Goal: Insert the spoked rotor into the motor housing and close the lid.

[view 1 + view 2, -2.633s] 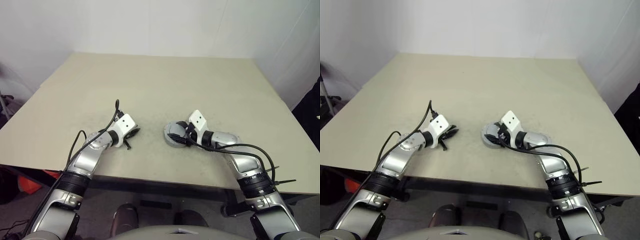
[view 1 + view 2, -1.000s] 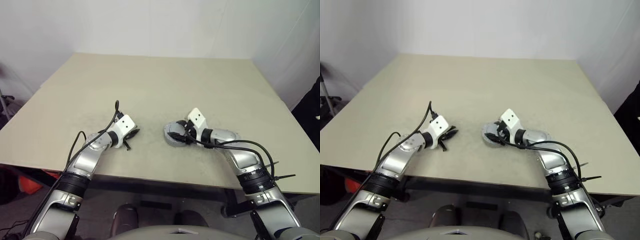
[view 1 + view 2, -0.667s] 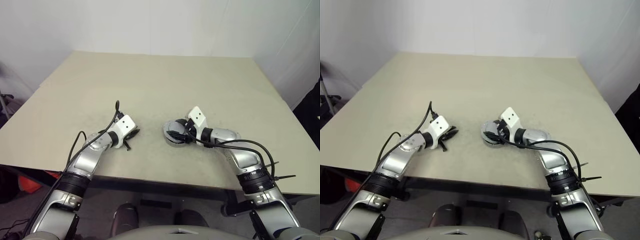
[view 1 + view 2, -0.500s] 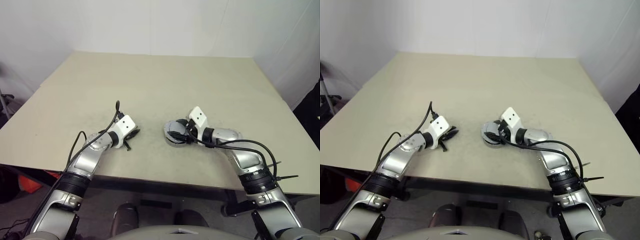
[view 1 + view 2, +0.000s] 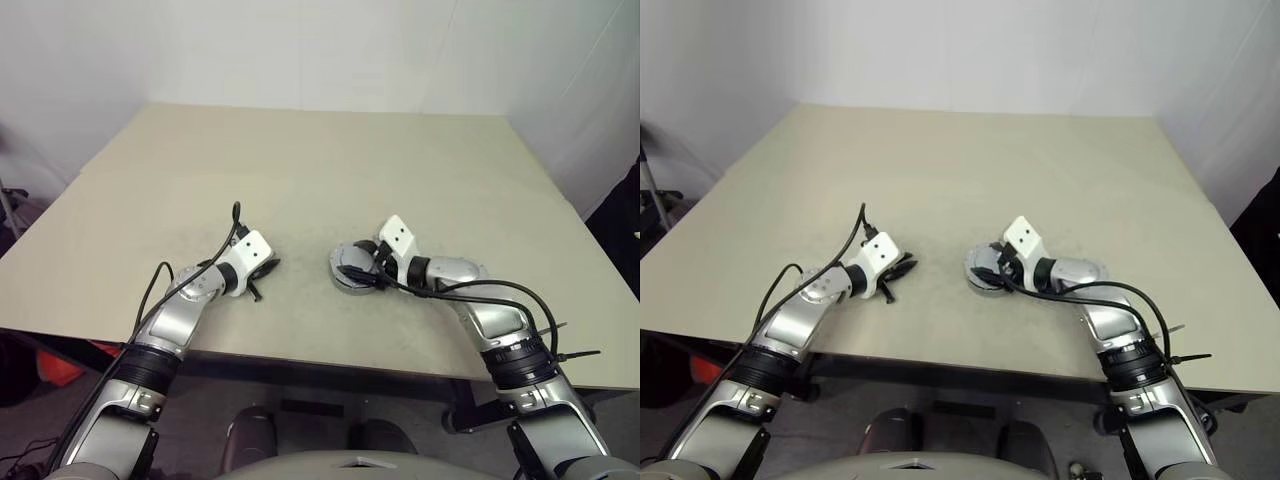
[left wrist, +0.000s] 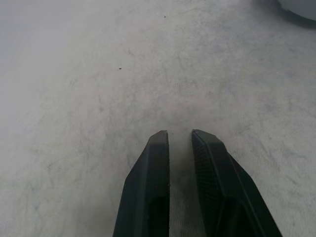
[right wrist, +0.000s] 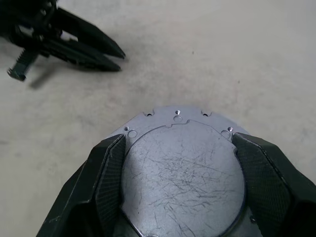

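The motor housing (image 5: 345,283) rests on the table just right of centre. The lid (image 7: 180,168) sits on top of it, plain scratched grey face up, its notched rim showing at the far side. My right gripper (image 7: 177,139) is shut around this round assembly, one black finger on each side. The spoked rotor is hidden. A short way to the left, my left gripper (image 5: 265,271) lies low over the bare table. Its fingers (image 6: 153,163) are almost together with nothing between them. That left gripper (image 7: 120,61) also appears in the right wrist view, pointing toward the housing.
The beige table (image 5: 320,170) stretches far ahead and to both sides. Its front edge (image 5: 330,355) runs close below both forearms. A black cable (image 5: 200,262) loops over the left wrist and another (image 5: 480,292) over the right forearm.
My right forearm has swung slightly outward while its gripper stays on the housing. The left arm has not moved.
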You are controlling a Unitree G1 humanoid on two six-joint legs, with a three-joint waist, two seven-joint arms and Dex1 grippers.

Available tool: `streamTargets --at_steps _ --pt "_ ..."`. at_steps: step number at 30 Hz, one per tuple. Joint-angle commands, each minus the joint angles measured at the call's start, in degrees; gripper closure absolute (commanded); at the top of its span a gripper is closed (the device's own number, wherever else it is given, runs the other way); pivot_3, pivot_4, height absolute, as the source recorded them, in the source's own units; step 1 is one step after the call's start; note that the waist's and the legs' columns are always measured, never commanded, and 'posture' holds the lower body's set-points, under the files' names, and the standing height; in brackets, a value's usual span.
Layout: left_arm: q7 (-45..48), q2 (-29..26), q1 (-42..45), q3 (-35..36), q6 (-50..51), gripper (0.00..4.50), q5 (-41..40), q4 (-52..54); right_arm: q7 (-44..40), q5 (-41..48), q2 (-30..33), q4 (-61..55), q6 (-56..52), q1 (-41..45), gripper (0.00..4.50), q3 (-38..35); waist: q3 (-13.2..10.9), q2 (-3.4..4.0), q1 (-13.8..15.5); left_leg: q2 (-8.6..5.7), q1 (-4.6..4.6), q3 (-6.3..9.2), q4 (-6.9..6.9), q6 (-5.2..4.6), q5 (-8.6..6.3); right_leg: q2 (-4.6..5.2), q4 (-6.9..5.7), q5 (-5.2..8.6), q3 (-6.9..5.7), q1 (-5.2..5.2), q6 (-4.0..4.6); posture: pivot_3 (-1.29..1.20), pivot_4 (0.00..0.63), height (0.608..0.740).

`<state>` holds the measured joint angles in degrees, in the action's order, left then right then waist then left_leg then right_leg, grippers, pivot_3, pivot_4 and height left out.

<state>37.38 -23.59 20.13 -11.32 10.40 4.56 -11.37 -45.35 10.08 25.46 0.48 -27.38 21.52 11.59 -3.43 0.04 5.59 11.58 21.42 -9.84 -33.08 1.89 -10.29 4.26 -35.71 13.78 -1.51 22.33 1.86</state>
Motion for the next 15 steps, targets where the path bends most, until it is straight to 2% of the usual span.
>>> streamTargets --at_steps 1,15 --pt "-0.26 -0.46 1.08 0.59 -1.04 3.67 -0.02 0.17 0.21 -0.52 0.05 -0.36 1.99 0.64 1.50 -0.45 0.00 0.00 0.00 0.00 0.00 0.00 0.00 0.00 0.00 0.00 0.00 0.00 0.00 -0.01 0.00 0.00 0.000 0.740" --pt "-0.48 -0.79 0.39 0.85 -1.10 3.67 -0.04 0.76 0.58 -1.36 -0.38 1.57 2.18 1.01 1.50 -0.22 0.00 0.00 -0.01 0.00 -0.15 0.00 -0.02 0.00 0.00 0.00 -0.02 0.00 0.00 -0.12 0.00 0.00 0.000 0.740"
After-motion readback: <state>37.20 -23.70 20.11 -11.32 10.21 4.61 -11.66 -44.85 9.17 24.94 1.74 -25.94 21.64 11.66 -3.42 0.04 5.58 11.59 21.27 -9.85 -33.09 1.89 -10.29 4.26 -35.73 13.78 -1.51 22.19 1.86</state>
